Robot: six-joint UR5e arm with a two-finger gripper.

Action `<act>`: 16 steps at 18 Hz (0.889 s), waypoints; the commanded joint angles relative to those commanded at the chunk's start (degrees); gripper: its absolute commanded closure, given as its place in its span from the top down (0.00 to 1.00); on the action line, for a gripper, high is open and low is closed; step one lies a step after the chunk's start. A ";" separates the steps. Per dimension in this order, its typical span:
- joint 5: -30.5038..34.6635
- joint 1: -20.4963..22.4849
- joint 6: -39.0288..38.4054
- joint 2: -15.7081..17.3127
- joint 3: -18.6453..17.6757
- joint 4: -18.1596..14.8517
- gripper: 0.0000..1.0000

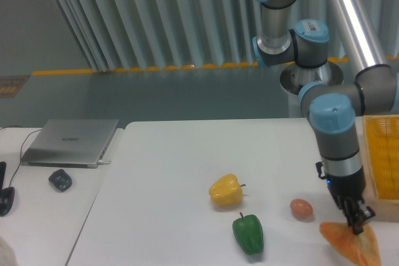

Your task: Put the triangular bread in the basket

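Note:
The triangular bread [354,245], golden-orange and glossy, hangs low at the bottom right edge of the view. My gripper [357,223] points down and is shut on its top. The basket [381,161], bright yellow-orange mesh, shows only partly at the right edge, just right of and behind the gripper. My arm's grey wrist with its blue cap [334,121] stands directly above the bread.
On the white table [162,172] lie a small brownish egg [302,209], a yellow pepper [225,190] and a green pepper [248,233], all left of the gripper. A laptop [72,142] and a dark mouse [60,180] sit on the left table.

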 joint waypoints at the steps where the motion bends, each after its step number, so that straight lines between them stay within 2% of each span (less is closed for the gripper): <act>1: -3.59 1.58 0.70 0.97 0.00 -1.23 0.18; 4: -8.19 4.84 3.42 2.73 0.09 -4.66 0.18; 7: -8.20 6.95 13.77 4.31 0.09 -8.61 0.18; 11: -8.20 9.41 20.02 4.49 0.09 -11.95 0.18; 13: -7.85 11.61 30.20 5.28 -0.35 -14.60 0.18; 16: -7.85 15.21 40.05 5.81 -1.49 -15.92 0.18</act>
